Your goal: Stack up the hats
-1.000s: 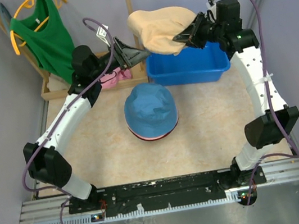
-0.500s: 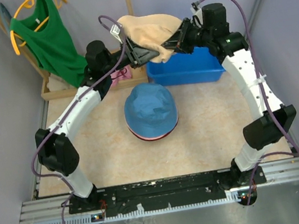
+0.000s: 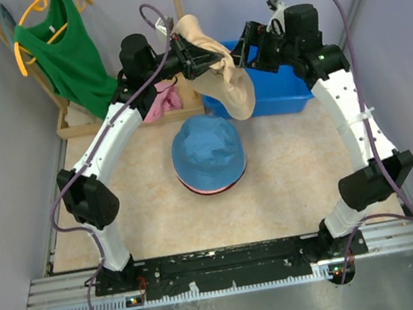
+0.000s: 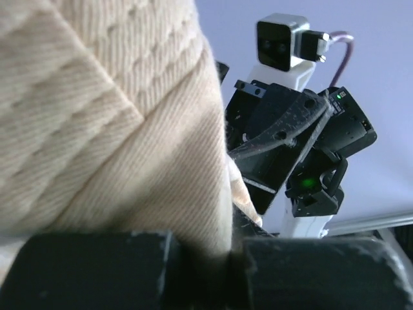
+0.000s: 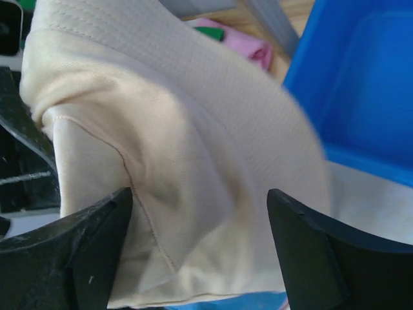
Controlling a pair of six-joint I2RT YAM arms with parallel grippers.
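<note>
The beige hat (image 3: pixel 228 81) is held in the air by the left pincer (image 3: pixel 191 57), which is clamped on a fold of its fabric. The cloth is left hanging in front of the blue bin (image 3: pixel 284 89). The right pincer (image 3: pixel 238 49) is spread wide, with its fingers (image 5: pixel 71 258) set on either side of the hat and no grip taken. The blue hat (image 3: pixel 207 148) is laid over the pink hat (image 3: pixel 211 191), only the rim of which is seen, at the middle of the worktop (image 3: pixel 305 179). A green shirt (image 3: pixel 66 59) is hung at the back left.
</note>
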